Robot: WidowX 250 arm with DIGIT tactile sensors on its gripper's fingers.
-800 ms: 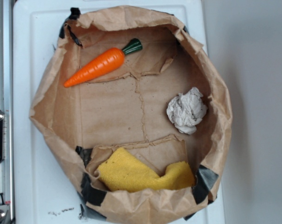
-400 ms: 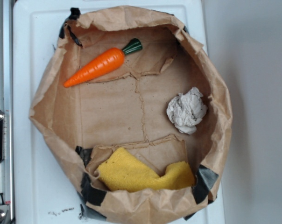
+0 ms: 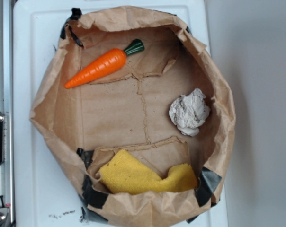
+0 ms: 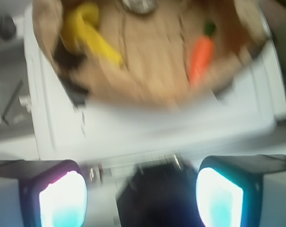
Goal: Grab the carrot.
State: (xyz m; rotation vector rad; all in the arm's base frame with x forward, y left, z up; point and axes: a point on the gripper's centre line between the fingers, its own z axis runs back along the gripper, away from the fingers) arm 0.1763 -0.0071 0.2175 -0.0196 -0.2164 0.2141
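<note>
Nothing's shifted in the bag (image 3: 214, 85) since a moment ago; carrot (image 3: 100, 67) lies at its upper left, untouched, and my claw (image 4: 140, 194) hangs released, well short of it

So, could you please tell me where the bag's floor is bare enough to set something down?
The widest free patch is the middle of the paper bag, between the carrot, crumpled paper and yellow cloth. The near end is crowded by the cloth.
</note>
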